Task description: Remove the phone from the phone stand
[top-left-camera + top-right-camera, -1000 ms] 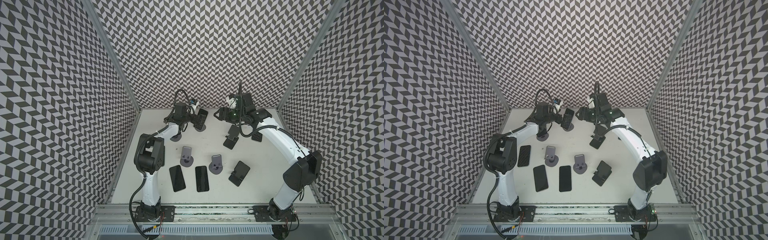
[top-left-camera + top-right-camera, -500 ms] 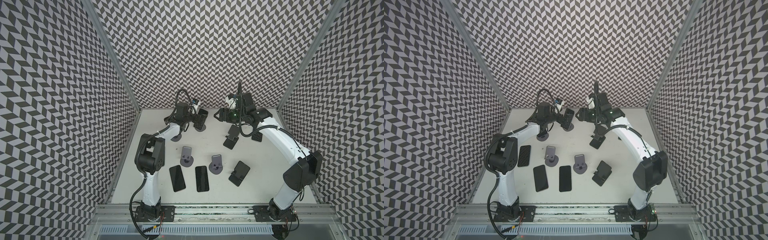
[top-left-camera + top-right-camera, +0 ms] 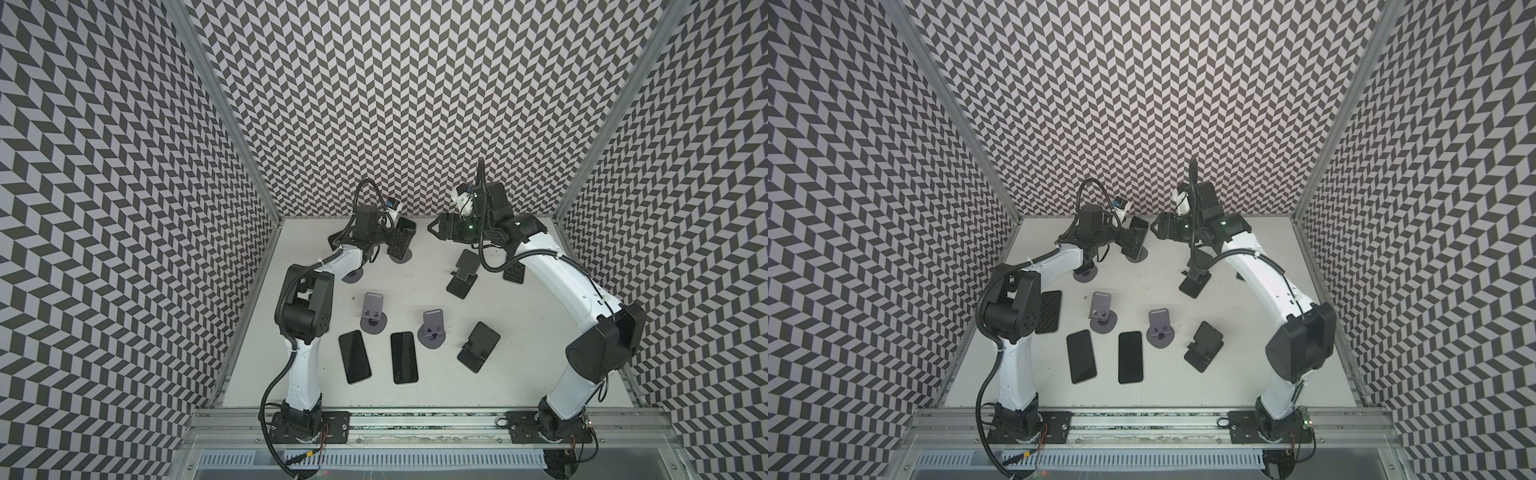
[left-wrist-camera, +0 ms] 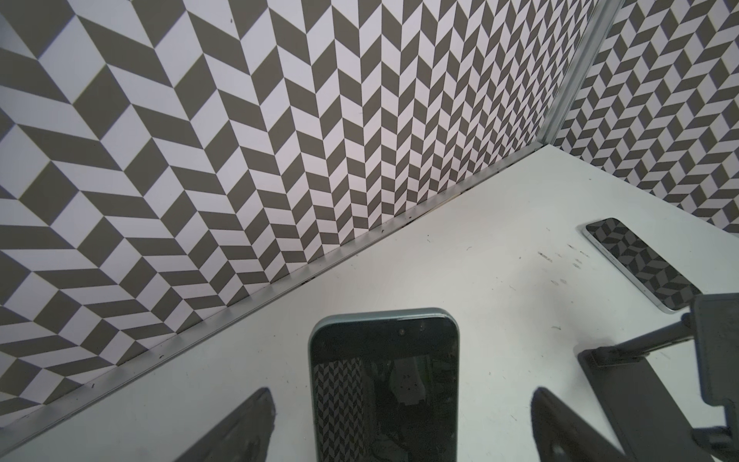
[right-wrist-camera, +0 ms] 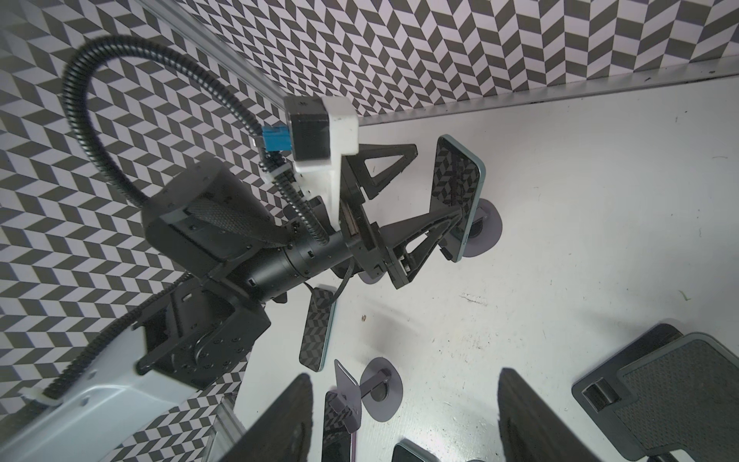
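- The phone [image 4: 384, 384] is sitting propped on its stand [image 3: 402, 259] at the back of the table [image 3: 415, 299], near the back wall [image 3: 415, 124]. It is leaning back, with its dark screen facing the left claw.
- The left claw [image 4: 402, 396] is reaching in low from the robot's left side and is spread wide, with one finger [image 4: 240, 432] on each side of the phone.
- In the left wrist view, bare table is showing between each finger and the phone's edges, so the claw is gripping nothing.
- In the right wrist view, one finger is crossing in front of the phone's lower edge. Whether it is touching there I cannot tell.
- The right claw [image 5: 404, 380] is hovering at the back of the table, off to the right of the phone and pointing toward it. Its fingers are standing apart with nothing between them.
- Below the right arm, a black folding stand [image 3: 461, 274] is standing, and a patterned phone [image 3: 514, 272] is lying flat near it.
- Toward the front, a dark phone [image 3: 354, 356] and a second dark phone [image 3: 404, 357] are lying flat side by side.
- A grey stand [image 3: 373, 322] and a second grey stand [image 3: 432, 334] are standing just behind them. Another folding stand [image 3: 478, 345] is sitting to their right.
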You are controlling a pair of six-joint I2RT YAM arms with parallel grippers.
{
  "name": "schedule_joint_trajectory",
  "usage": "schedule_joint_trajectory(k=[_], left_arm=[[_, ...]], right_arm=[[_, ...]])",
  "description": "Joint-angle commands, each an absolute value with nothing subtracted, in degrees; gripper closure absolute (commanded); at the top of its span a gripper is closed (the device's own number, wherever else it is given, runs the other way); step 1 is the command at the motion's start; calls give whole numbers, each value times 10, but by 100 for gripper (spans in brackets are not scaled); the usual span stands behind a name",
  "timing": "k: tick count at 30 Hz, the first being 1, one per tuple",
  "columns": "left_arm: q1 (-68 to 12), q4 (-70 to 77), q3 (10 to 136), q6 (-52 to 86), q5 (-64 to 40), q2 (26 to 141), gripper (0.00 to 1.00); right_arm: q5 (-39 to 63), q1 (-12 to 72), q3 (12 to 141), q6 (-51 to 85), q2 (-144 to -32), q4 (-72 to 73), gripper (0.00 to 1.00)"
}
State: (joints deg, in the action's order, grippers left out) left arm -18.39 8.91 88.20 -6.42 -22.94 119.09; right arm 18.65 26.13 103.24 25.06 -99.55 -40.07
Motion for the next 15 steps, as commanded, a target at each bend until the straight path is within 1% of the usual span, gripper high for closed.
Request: schedule_joint_trajectory(k=[1, 15], left_arm=[[-189, 95, 903, -84, -226, 1199, 0], [-190, 70, 942, -98, -225, 1224, 1]], right_arm=[[178, 264, 1057, 240, -1005, -394, 30], [165, 263, 1060, 239, -1001, -383, 29]])
